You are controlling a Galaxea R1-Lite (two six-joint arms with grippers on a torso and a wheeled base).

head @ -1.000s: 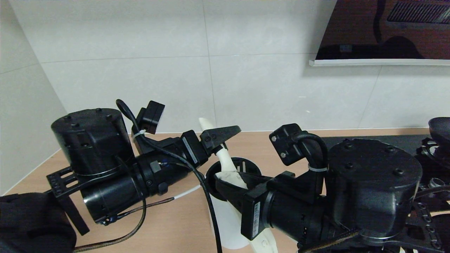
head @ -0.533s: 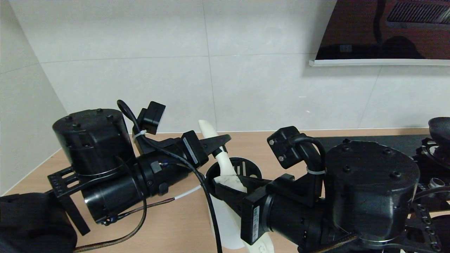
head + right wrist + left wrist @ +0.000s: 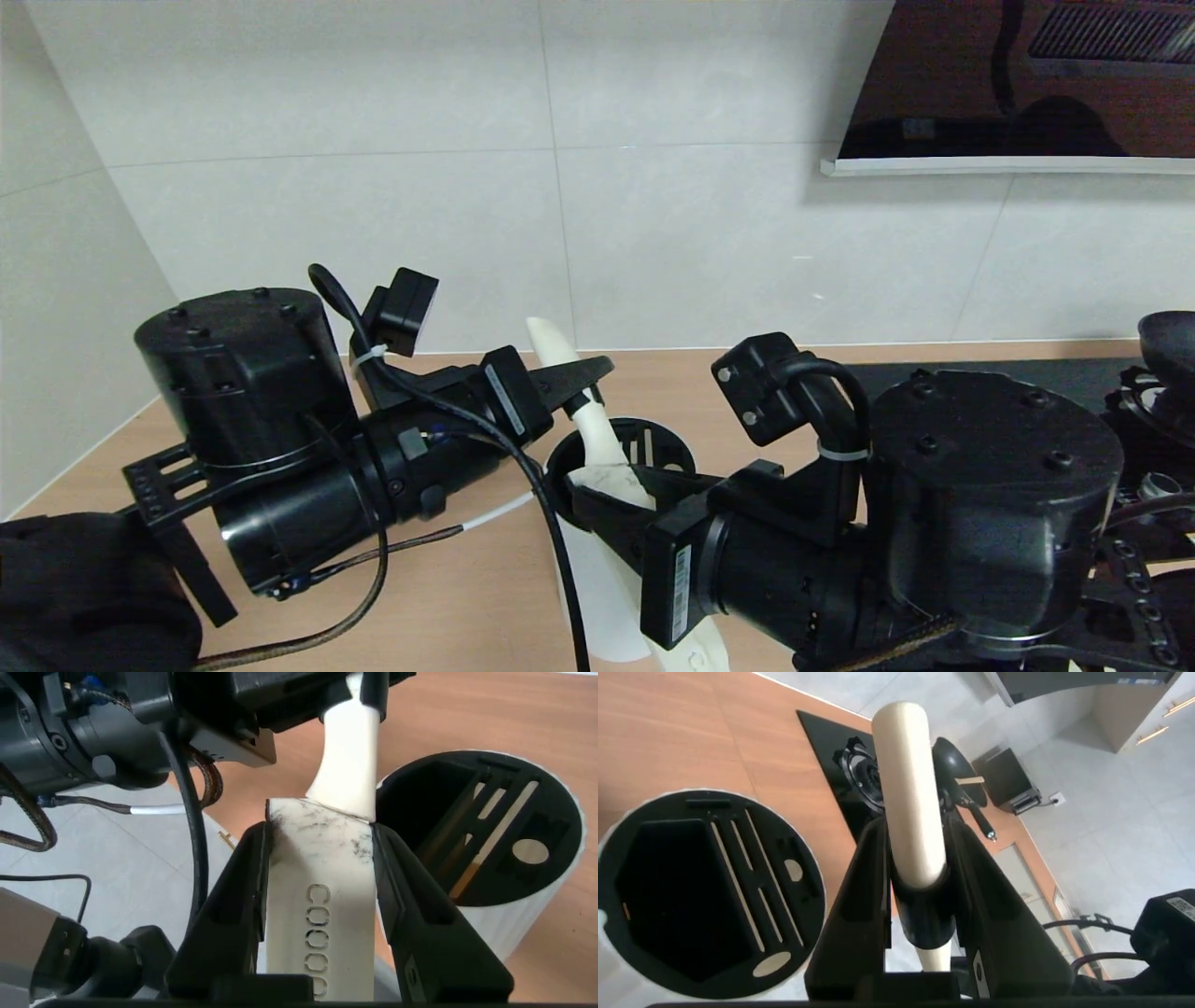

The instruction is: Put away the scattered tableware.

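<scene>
A white knife with a cream handle (image 3: 558,347) and a marbled white blade (image 3: 607,481) stands tilted above a white cylindrical holder (image 3: 597,579) with a black slotted inside. My left gripper (image 3: 586,385) is shut on the handle (image 3: 910,812), just above the holder's opening (image 3: 691,905). My right gripper (image 3: 597,493) is shut on the blade (image 3: 318,887), its fingers (image 3: 245,896) pressed on both edges. The holder (image 3: 523,929) sits right below and beside the blade. The blade's lower end sticks out behind the right wrist.
The holder stands on a wooden counter (image 3: 448,597) against a tiled wall. A black cooktop (image 3: 980,373) with a burner and a dark pot (image 3: 1167,345) lies to the right. A range hood (image 3: 1027,84) hangs above it.
My left gripper's fingers have come together on the knife handle. The right arm stayed in place with the blade, and the knife sits about as high as before.
</scene>
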